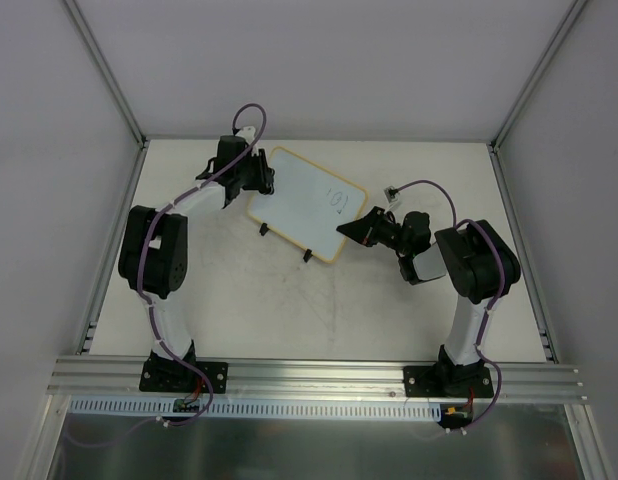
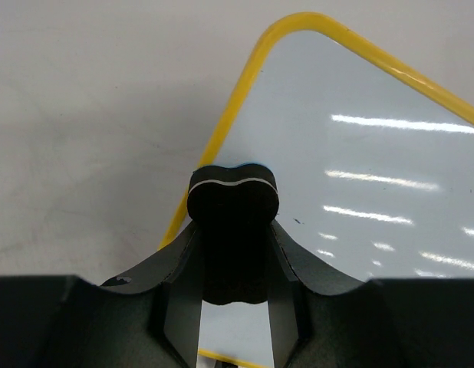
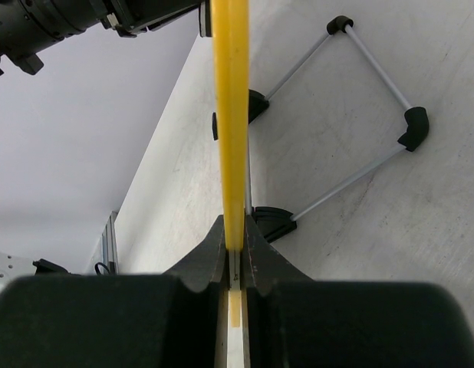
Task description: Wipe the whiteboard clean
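Note:
The whiteboard lies tilted mid-table, white with a yellow rim, two black clip feet at its near edge and a small handwritten mark near its right end. My left gripper is at the board's left corner, shut on a black eraser block that rests on the white surface just inside the rim. My right gripper is shut on the board's right edge. In the right wrist view the yellow rim runs edge-on between the closed fingers.
The board's wire stand with black corner pieces shows under it. A white part of my right arm, with a purple cable, shows right of the board. Grey walls enclose the table on three sides. An aluminium rail runs along the near edge.

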Controlling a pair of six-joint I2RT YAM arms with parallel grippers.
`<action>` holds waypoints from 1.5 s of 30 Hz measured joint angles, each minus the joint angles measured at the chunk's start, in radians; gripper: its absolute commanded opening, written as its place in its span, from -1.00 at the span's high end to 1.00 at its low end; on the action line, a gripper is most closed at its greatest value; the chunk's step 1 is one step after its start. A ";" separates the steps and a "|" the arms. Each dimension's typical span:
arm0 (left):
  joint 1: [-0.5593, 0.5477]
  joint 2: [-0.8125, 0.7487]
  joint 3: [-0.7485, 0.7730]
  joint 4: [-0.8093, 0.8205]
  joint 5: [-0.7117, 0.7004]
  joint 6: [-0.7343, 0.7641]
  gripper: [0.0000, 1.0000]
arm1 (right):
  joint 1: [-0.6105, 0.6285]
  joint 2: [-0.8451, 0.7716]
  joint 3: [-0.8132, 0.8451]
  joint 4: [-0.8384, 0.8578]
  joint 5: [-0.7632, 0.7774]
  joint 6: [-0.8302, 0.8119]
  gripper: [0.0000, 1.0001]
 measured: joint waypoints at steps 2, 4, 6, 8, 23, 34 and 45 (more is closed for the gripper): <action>-0.019 0.000 0.000 0.006 -0.006 0.001 1.00 | 0.000 0.000 0.000 0.000 0.000 0.000 1.00; -0.041 -0.001 0.000 0.016 -0.023 0.004 1.00 | 0.000 0.000 0.000 0.000 0.001 0.005 1.00; -0.063 -0.001 0.000 0.024 -0.047 0.008 1.00 | -0.001 0.000 0.000 0.000 0.002 0.010 1.00; -0.080 -0.001 0.000 0.031 -0.060 0.010 1.00 | -0.002 0.000 0.000 0.000 0.002 0.015 1.00; -0.154 -0.038 -0.089 0.166 -0.036 0.020 1.00 | -0.003 0.000 0.000 -0.001 0.005 0.021 1.00; -0.147 -0.134 -0.252 0.146 -0.067 -0.072 1.00 | -0.003 0.000 0.000 -0.002 -0.003 0.005 1.00; -0.083 -0.152 -0.312 0.130 -0.148 -0.117 1.00 | -0.003 0.000 0.000 -0.002 -0.003 0.000 1.00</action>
